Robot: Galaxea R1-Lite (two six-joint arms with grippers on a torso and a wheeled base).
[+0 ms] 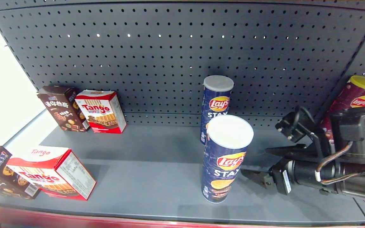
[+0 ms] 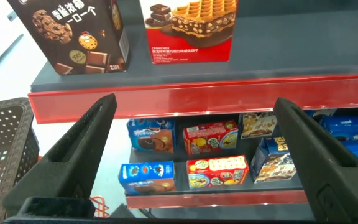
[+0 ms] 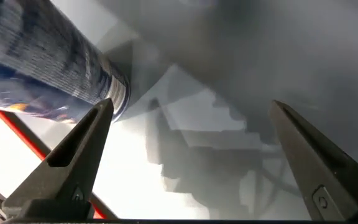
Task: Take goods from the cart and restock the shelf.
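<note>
Head view: the right gripper (image 1: 254, 161) lies low over the grey shelf (image 1: 144, 164), fingers spread and empty, just beside the front blue chip can (image 1: 225, 158).

That can stands upright near the shelf's front edge. A second blue chip can (image 1: 215, 104) stands upright close behind it by the pegboard (image 1: 169, 47), and a maroon chip can (image 1: 356, 95) with a yellow lid stands farther right behind the arm. In the left wrist view the left gripper (image 2: 194, 106), jaws wide apart and holding nothing, hangs before the shelf's red edge (image 2: 229, 99), with a black cart basket (image 2: 5, 149) beside it.
</note>
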